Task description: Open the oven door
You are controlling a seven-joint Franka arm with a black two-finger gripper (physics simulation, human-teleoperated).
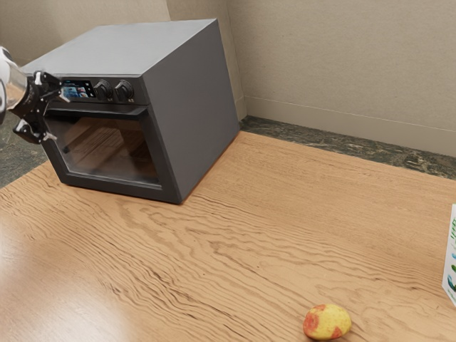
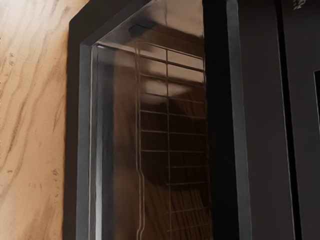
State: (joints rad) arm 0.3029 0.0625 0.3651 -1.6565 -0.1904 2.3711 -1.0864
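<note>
Exterior view: closed oven door point(image 1: 114, 149).

The arm point(image 1: 12, 74) is white and rounded; the hand point(image 1: 61, 118) is black, angular, with 2 pale tips.

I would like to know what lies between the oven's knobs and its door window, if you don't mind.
In the exterior view, the door's dark upper bar runs between the knobs and the window.

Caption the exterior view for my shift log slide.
Open claw near the closed oven door, with a yellow-and-red fruit out on the wooden table.
</note>
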